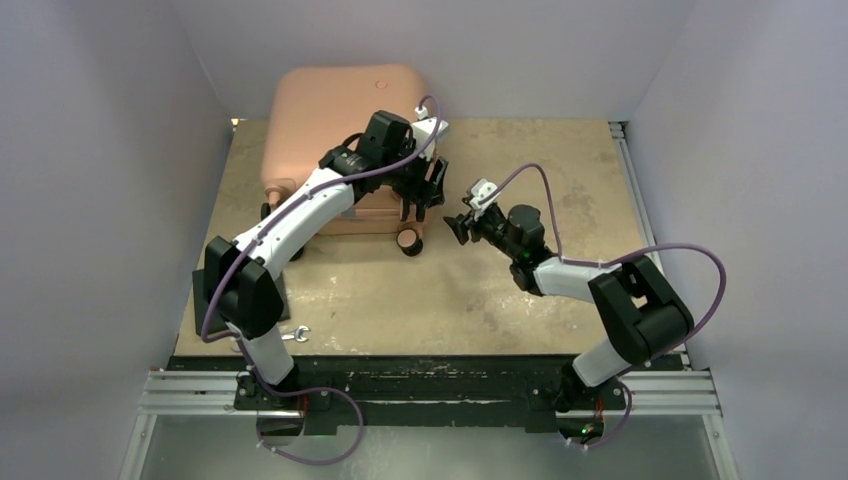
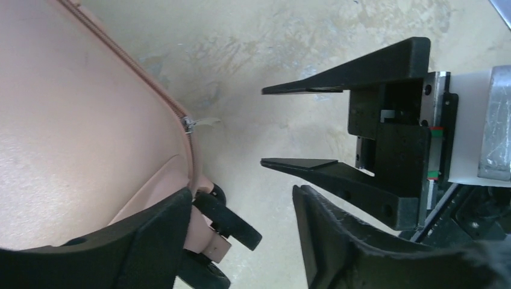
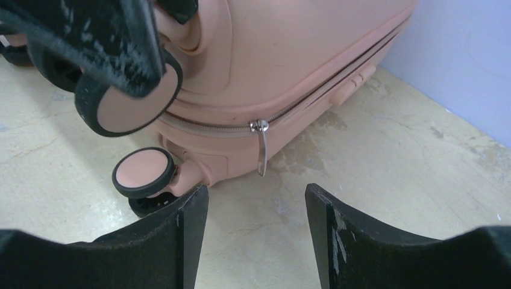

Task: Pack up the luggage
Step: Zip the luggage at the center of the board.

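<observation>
Right end effector, jaws apart and empty, should centre on the dangling zipper pull of the closed luggage, far left on the counter, then pinch it low.

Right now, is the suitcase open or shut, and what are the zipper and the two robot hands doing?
luggage, lid shut, lying flat.
zipper pull, hanging loose, nothing touching it.
left gripper, open, empty.
right gripper, open, empty.
</observation>
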Robot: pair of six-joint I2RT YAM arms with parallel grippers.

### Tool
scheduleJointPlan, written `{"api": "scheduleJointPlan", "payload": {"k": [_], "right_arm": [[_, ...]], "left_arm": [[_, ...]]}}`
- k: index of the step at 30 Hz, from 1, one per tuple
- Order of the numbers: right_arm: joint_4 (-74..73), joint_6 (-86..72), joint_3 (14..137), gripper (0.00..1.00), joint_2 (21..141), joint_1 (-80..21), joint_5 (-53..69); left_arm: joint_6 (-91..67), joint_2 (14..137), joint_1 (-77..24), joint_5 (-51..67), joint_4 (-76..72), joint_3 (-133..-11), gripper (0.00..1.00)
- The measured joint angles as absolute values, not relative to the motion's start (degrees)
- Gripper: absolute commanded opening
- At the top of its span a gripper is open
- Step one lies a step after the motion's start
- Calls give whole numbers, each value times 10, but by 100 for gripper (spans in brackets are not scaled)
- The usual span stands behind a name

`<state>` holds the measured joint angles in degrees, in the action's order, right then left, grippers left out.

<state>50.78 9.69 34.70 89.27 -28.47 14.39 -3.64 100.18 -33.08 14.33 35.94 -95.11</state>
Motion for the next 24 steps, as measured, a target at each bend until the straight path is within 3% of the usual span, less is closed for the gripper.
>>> {"api": "scheduleJointPlan", "payload": {"k": [11, 16, 24], "right_arm": [[505, 63, 441, 47, 898, -285, 190], [503, 29, 481, 44, 927, -301, 221], [496, 18, 484, 41, 937, -337, 238]], "left_arm": [[-31, 996, -280, 185, 470, -991, 85], [-17, 991, -224, 188, 560, -978, 91], [9, 959, -214, 166, 561, -929, 99]]}}
